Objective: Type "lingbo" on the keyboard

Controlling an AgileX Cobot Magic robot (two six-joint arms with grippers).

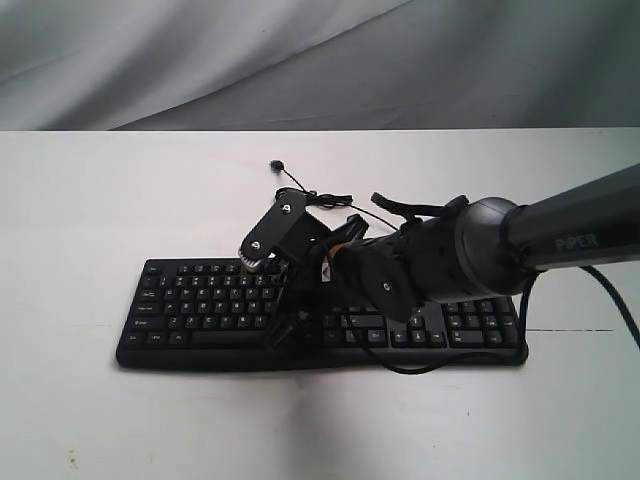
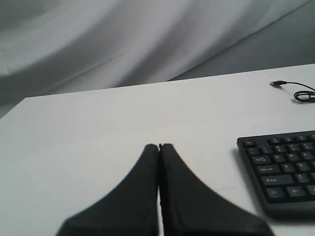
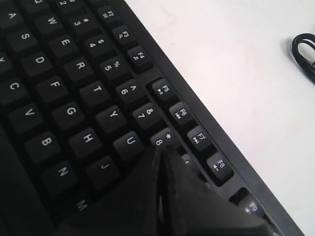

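Note:
The wide black keyboard (image 1: 200,300) lies across the middle of the white table. My right gripper (image 1: 284,325) reaches over from the right and points down at the keyboard's middle. In the right wrist view its shut fingers (image 3: 161,150) hold nothing; their tips sit just past the 8 key, beside U, and cover the key beneath them. Whether the tips touch a key cannot be told. My left gripper (image 2: 159,146) is shut and empty over bare table, off the end of the keyboard (image 2: 283,169) where Esc and Shift are. The exterior view does not show it.
The keyboard's thin black cable (image 1: 320,197) is coiled on the table behind it, and its plug (image 1: 277,165) lies farther back. The cable (image 2: 302,93) also shows in the left wrist view. A grey cloth backdrop (image 1: 300,60) hangs behind the table.

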